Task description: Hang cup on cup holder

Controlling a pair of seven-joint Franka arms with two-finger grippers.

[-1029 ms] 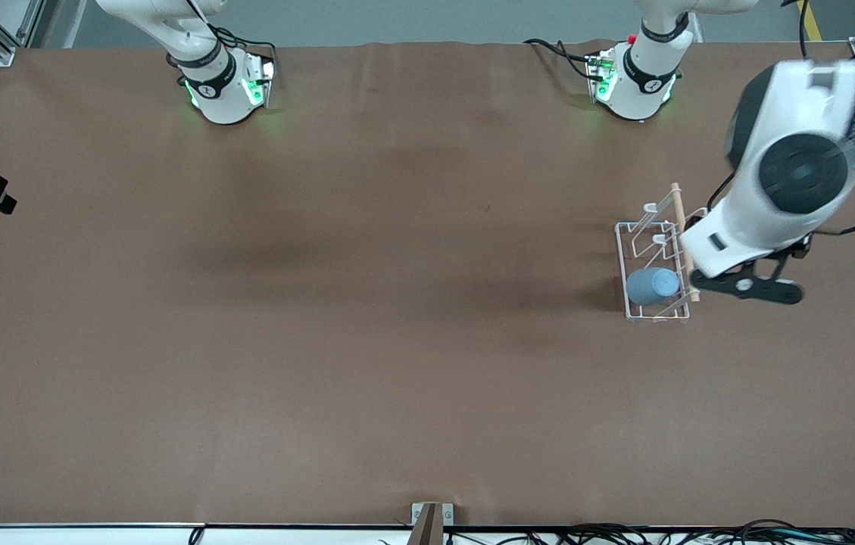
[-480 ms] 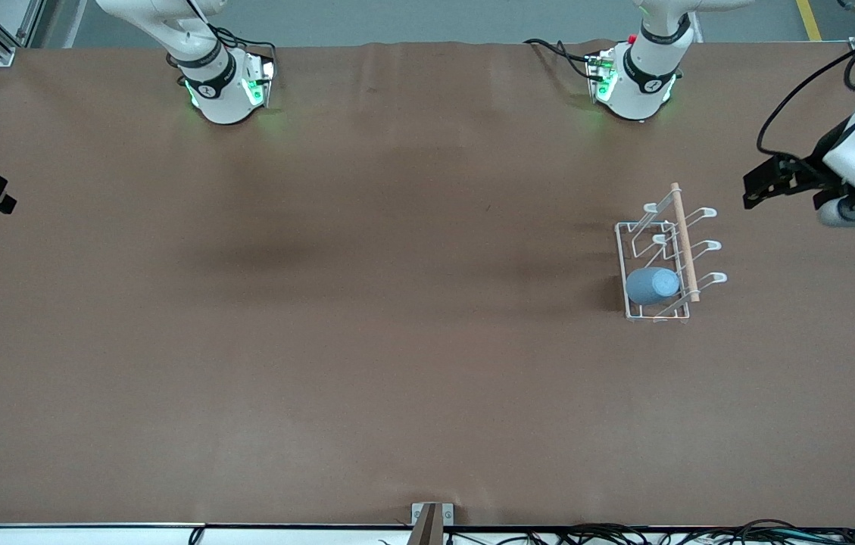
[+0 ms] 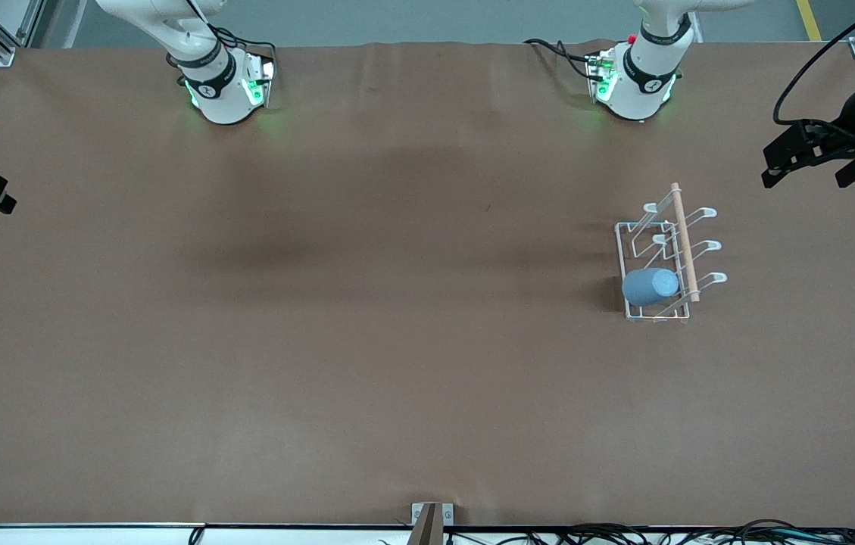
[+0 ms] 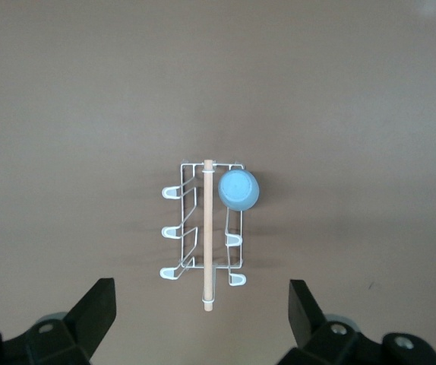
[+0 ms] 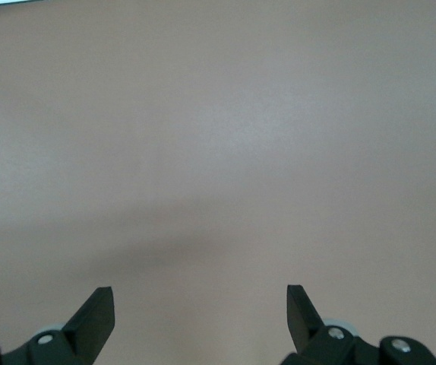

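One small matte light-blue cup [image 3: 651, 287] is seen hung on the white wire cup holder [image 3: 633, 227]. The left gripper [image 3: 813, 155] has been drawn away, wide open and empty; the task looks done. The right gripper [image 5: 200, 319] waits open over bare table.

1. The cup holder [image 3: 662, 265] stands on the table [image 3: 366, 341], toward the left arm's end, about midway between the robots' bases and the edge nearest the front camera.
2. Its rod [image 3: 684, 242] runs along the top, from the base side toward the front camera.
3. The cup [image 3: 650, 287] hangs tilted on a prong at the end of the cup holder nearest the front camera, on the side of the rod that faces the right arm's end.
4. The left gripper [image 3: 813, 155] is high over the table toward the left arm's end, apart from the cup holder, jaws spread wide and holding nothing.
5. The right gripper [image 5: 200, 308] is over bare table, jaws spread wide.
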